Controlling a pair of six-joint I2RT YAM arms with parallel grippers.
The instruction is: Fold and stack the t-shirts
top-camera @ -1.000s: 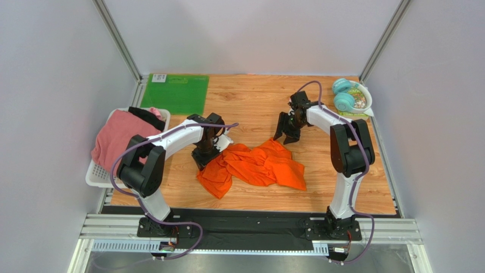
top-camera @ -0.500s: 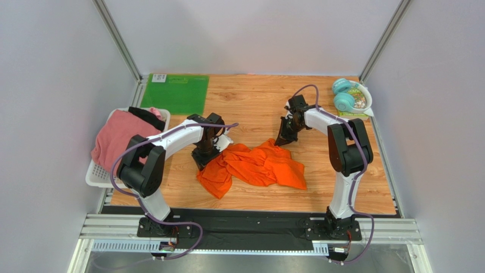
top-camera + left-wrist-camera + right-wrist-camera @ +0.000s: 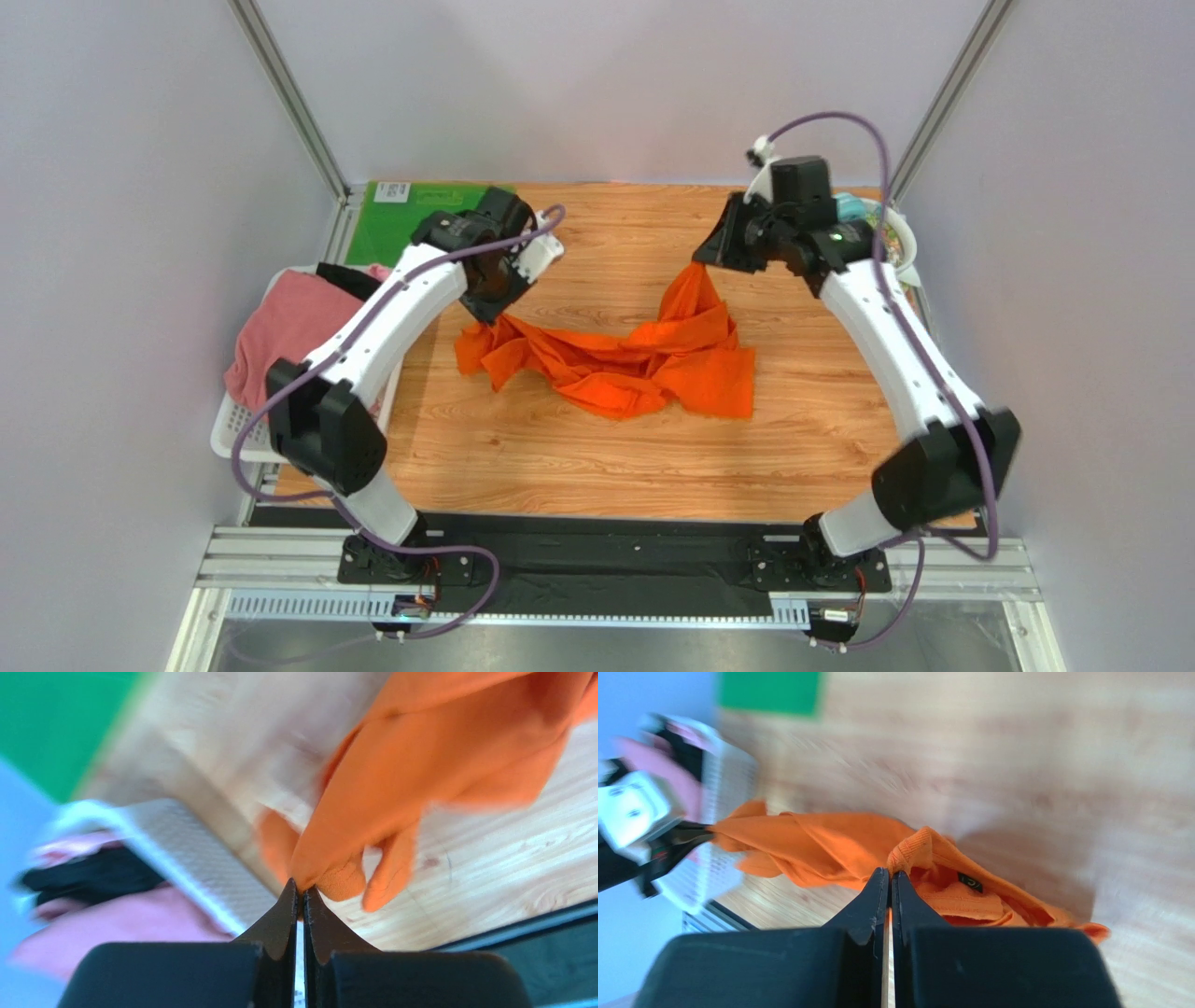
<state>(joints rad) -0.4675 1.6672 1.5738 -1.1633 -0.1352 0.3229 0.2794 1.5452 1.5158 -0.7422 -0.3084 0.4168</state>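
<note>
At the table's centre, the orange t-shirt (image 3: 638, 367) hangs stretched between both arms, its lower folds trailing on the wooden table (image 3: 589, 469). The left gripper (image 3: 487, 311), at ten o'clock, is clenched on a bunched edge. The right gripper (image 3: 701, 262), at one o'clock, is pinched tight on the ribbed collar. A small dark neck tag (image 3: 967, 880) and the white label (image 3: 393, 191) on the green mat (image 3: 428, 231) at eleven o'clock are both illegible. At nine o'clock, a white basket (image 3: 229, 424) holds the pink t-shirt (image 3: 281, 333) and the black t-shirt (image 3: 354, 284).
</note>
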